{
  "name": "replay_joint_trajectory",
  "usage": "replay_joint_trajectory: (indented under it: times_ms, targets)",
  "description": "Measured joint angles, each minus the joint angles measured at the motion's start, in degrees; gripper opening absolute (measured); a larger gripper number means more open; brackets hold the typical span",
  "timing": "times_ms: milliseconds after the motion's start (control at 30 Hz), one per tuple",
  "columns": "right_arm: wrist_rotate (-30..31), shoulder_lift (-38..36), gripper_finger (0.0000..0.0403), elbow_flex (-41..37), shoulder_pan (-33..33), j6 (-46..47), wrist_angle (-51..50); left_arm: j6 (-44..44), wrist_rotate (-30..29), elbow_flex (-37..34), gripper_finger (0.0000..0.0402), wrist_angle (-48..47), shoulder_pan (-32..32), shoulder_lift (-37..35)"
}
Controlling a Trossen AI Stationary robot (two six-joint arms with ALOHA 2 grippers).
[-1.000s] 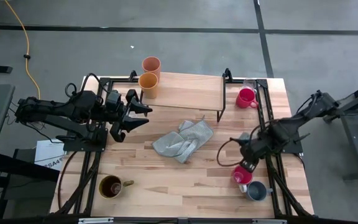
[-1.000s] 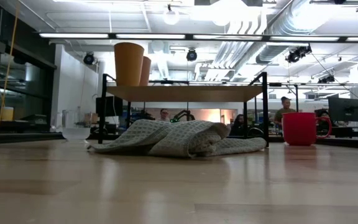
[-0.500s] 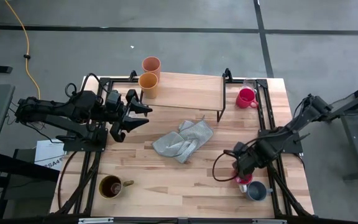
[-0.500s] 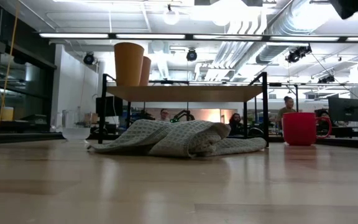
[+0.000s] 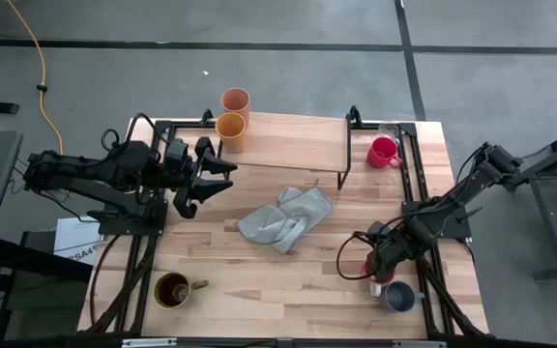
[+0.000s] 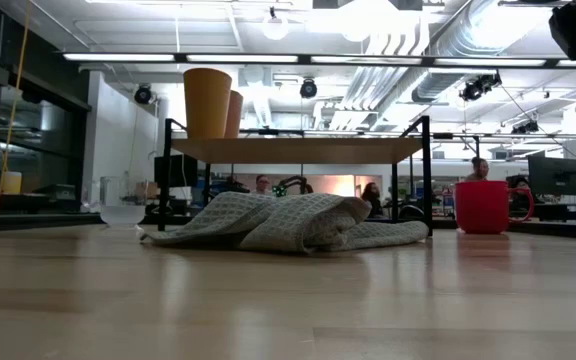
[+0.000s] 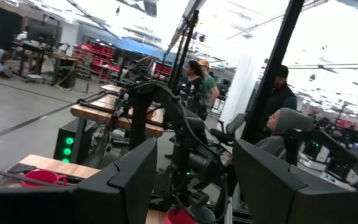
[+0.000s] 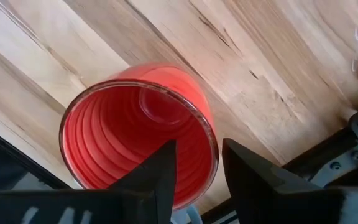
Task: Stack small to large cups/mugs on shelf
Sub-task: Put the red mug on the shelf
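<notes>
The red mug (image 8: 138,143), lower right in the high view, straddled by our right end effector (image 8: 194,165)'s apart fingers, needs a firm rim pinch.

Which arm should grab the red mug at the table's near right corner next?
Right. The right end effector already straddles the rim of that red mug, one finger inside, fingers open. The left end effector hangs open beside the shelf, across the table.

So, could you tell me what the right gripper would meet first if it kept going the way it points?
Most likely the red mug: the right gripper is open, its fingers straddling the near rim, though depth is unclear.
</notes>
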Motion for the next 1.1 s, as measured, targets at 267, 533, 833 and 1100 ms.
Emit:
replay_joint_trajectory:
  times_ms: [267,533,833,1100]
  targets:
    - [-1.06,1.17,0.0118,-0.69,-0.02,-0.04,0.26,-0.02,-0.1,0.0,0.02,0.06,-0.02,0.0]
    - [-2.9,1.25,0.0081,-2.81,-0.02,-0.1,2.86,-0.03,-0.1,0.0,0.02,0.06,0.0,0.0]
    - [-3.46,1.02,0.0007,-2.73,-0.04,-1.16,2.91,-0.05,-0.1,0.0,0.02,0.07,-0.01,0.0]
    - [-2.99,0.83,0.0004,-1.77,-0.19,-4.52,1.01,-0.07,-0.1,0.0,0.02,0.08,0.0,0.0]
